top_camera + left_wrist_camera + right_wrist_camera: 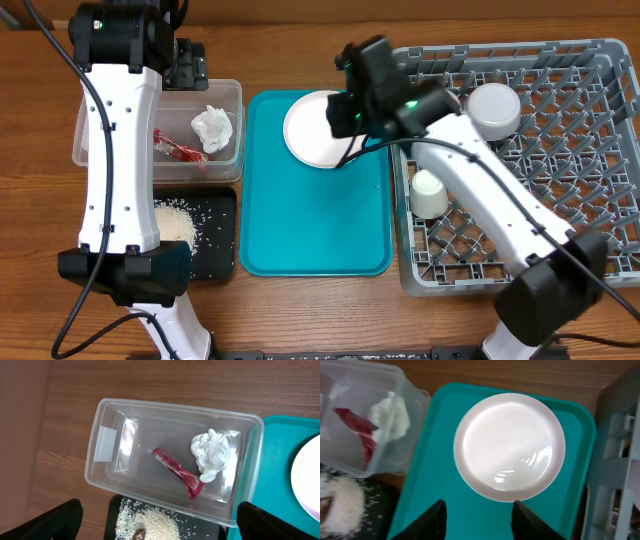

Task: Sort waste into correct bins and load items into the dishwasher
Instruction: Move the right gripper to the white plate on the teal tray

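Note:
A pale pink plate (315,130) (509,445) lies flat at the far end of the teal tray (315,235). My right gripper (478,510) hovers open above the plate, nothing between its fingers (437,520). The clear tub (236,92) (170,407) holds the crumpled white napkin (213,127) (214,454) and the red wrapper (178,148) (177,471). Rice (175,220) (160,522) with a brown scrap lies in the black tray (215,250). My left gripper (160,525) hangs wide open and empty above the tub.
The grey dish rack (560,200) (620,460) fills the right side, close against the teal tray. It holds an upturned whitish bowl (493,108) at the back and a cream cup (430,193) near its left wall. Bare wood lies in front.

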`<state>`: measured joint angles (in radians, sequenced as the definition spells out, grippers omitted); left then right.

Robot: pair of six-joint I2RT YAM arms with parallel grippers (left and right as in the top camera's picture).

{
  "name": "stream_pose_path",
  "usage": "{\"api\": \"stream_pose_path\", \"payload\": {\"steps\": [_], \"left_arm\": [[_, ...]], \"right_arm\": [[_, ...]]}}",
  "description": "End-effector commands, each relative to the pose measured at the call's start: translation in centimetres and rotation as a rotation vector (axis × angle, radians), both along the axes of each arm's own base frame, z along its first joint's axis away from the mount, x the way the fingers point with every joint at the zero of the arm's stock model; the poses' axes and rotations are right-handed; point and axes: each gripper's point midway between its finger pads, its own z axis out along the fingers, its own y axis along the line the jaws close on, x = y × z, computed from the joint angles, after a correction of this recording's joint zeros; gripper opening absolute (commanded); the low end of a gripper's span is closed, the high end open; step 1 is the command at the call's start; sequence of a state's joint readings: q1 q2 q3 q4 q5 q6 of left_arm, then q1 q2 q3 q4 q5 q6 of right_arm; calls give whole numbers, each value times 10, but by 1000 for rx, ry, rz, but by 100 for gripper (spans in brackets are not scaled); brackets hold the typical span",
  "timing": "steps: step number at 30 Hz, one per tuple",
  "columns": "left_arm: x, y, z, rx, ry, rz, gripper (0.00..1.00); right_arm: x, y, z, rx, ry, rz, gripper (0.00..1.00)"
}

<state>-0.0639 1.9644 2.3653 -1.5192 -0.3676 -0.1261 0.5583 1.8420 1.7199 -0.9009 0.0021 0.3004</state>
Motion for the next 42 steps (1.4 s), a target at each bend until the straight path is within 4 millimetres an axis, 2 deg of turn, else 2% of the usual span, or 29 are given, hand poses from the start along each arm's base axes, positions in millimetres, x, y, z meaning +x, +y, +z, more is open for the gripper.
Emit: {"api": "stream_pose_path", "payload": {"steps": [1, 11, 13, 18, 20, 23, 28, 38, 42], "left_arm": [[-1, -1, 13, 3, -34, -14, 100], [-1, -1, 13, 3, -34, -14, 100], [-1, -1, 13, 3, -34, -14, 100], [-1, -1, 13, 3, -34, -14, 100], [-1, -1, 13, 3, -34, -14, 100], [-1, -1, 13, 3, -34, -14, 100], [-1, -1, 13, 3, -34, -14, 100], [-1, -1, 13, 3, -34, -14, 100], [-1, -1, 13, 3, -34, -14, 100]], "right_arm": [[12, -15, -31, -135, -10, -139, 46], [30, -31, -108, -308, 41, -237, 47], [37, -34, -124, -343, 32, -252, 52], [49, -41, -144, -395, 5, -284, 54], [48, -33, -154, -361, 29, -263, 54], [38, -11, -168, -264, 111, -190, 54], [13, 20, -176, -135, 242, -88, 54], [-32, 36, -183, -156, 373, -7, 55], [-58, 55, -183, -114, 451, 59, 55]]}}
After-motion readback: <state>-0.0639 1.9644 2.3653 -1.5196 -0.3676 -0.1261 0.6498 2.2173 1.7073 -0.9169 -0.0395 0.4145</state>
